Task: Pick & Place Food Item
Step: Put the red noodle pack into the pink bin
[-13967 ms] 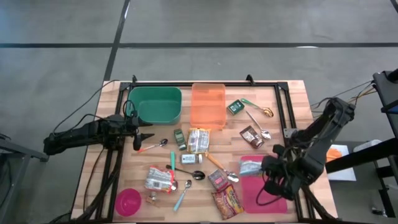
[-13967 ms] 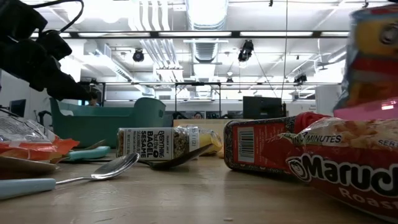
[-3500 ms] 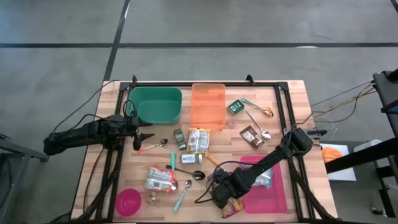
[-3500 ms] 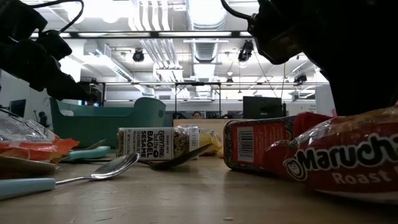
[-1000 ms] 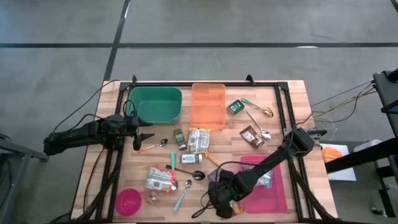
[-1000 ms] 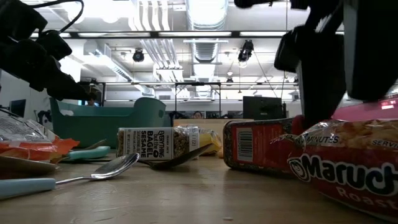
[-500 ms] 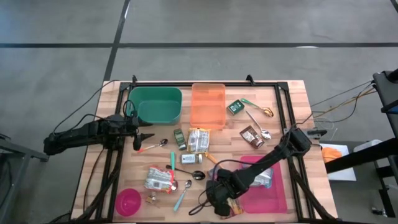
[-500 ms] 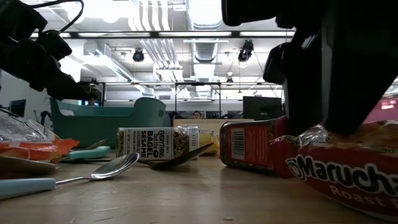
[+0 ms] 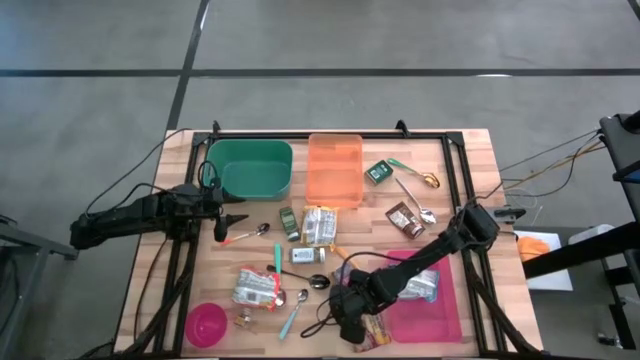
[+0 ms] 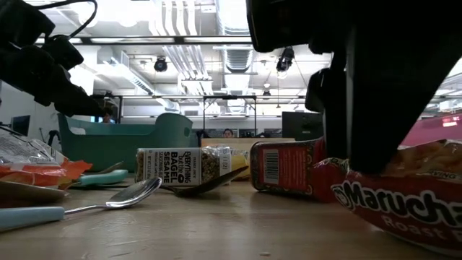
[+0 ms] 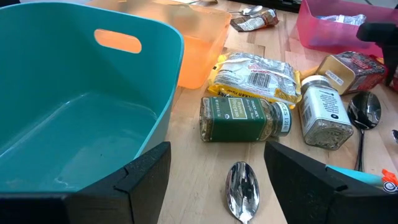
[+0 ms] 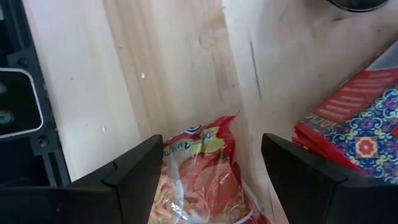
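A red ramen packet lies flat on the wood by the table's near edge, large in the low view. My right gripper points steeply down over it and is open, with the packet's end between its fingers. A red patterned box lies right beside the packet. My left gripper waits open at the table's left, next to the green bin. My right gripper comes at the ramen packet from above, a finger on either side of the packet's end. In the low view a dark finger reaches down to the packet's top face. Whether it touches there I cannot tell. The packet lies on the table.
A pink tray with a foil pack sits right of the gripper. An orange bin stands at the back. Spice jars, spoons, a yellow packet and a pink bowl are strewn over the middle and left.
My right gripper has sunk well down and gone far toward the table's left edge, coming down over the ramen packet. The red box beside the packet has slid a little to the left in the low view.
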`<state>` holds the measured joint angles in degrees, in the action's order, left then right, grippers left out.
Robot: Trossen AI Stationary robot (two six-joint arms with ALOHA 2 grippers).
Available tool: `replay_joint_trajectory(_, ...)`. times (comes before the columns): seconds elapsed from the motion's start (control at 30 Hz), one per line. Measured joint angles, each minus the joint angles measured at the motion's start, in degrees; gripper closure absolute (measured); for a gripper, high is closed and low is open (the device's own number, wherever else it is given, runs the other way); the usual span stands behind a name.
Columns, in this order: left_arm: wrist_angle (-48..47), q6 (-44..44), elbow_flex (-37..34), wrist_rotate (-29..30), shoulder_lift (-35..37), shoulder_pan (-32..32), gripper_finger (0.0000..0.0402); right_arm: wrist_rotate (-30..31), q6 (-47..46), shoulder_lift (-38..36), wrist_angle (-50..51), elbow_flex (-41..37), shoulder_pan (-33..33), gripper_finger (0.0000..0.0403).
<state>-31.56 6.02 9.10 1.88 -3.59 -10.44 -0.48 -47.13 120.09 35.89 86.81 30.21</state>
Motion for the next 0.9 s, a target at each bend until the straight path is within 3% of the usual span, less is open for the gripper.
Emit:
replay_joint_trajectory(0.37, 0.0, 0.0, 0.0, 0.0, 0.0, 0.0, 0.0141, 0.0, -3.9, 0.0, -2.2, -2.0, -0.5, 0.0142)
replay_joint_trajectory(0.9, 0.0, 0.0, 0.0, 0.0, 0.0, 0.0, 0.0141, 0.4, -4.7, 0.0, -4.9, -3.1, -0.8, 0.0346)
